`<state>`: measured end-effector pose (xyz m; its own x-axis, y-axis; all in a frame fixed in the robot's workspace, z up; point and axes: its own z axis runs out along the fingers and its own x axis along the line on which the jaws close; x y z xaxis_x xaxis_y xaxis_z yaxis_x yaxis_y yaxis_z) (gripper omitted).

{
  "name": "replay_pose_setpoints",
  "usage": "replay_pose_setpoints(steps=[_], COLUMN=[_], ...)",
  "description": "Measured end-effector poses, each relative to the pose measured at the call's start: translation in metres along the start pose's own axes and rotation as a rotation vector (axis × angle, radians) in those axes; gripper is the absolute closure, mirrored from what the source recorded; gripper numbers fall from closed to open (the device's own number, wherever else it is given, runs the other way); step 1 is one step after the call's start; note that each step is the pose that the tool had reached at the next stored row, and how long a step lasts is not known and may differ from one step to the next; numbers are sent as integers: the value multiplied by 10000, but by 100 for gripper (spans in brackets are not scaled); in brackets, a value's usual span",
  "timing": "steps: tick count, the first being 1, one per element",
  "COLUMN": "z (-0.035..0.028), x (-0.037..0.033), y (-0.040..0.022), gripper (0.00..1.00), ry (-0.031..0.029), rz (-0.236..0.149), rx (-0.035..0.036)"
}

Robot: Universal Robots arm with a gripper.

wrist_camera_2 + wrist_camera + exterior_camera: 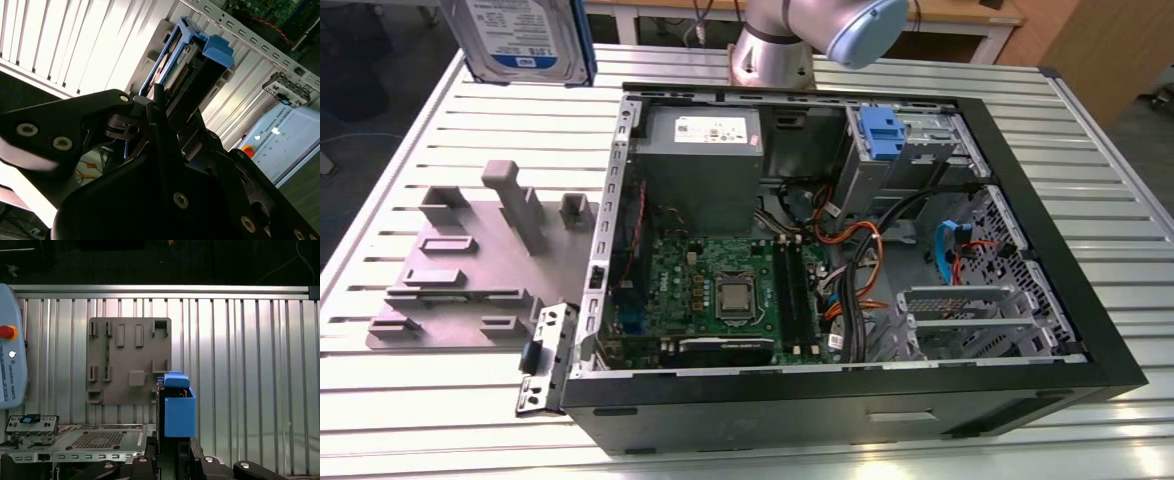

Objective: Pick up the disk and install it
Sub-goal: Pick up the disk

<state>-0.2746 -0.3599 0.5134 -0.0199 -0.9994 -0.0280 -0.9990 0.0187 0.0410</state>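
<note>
Now one disk point(520, 35), with one white-and-blue label, hangs at the upper left of the exterior view, clamped in the gripper point(174, 447); one open case point(854, 400) stands on the bench point(427, 420).

The disk point(520, 40) in my jaws hangs in open air near the surface's point(454, 140) far corner at the exterior view's left. Bare slats run along that left edge, broken by the grey fixture plate point(467, 270) with upright posts. The open case point(787, 415) takes the middle, and cables point(854, 250) and the power-supply box point(700, 160) crowd its inside.
</note>
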Motion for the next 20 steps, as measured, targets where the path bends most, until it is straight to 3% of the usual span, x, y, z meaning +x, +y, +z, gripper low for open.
replay_pose_setpoints(steps=[15, 20], z=[-12, -14], x=[-9, -10], y=[-323, -385], gripper=[65, 65], ry=[1, 1], rz=[1, 1], rx=[-1, -1])
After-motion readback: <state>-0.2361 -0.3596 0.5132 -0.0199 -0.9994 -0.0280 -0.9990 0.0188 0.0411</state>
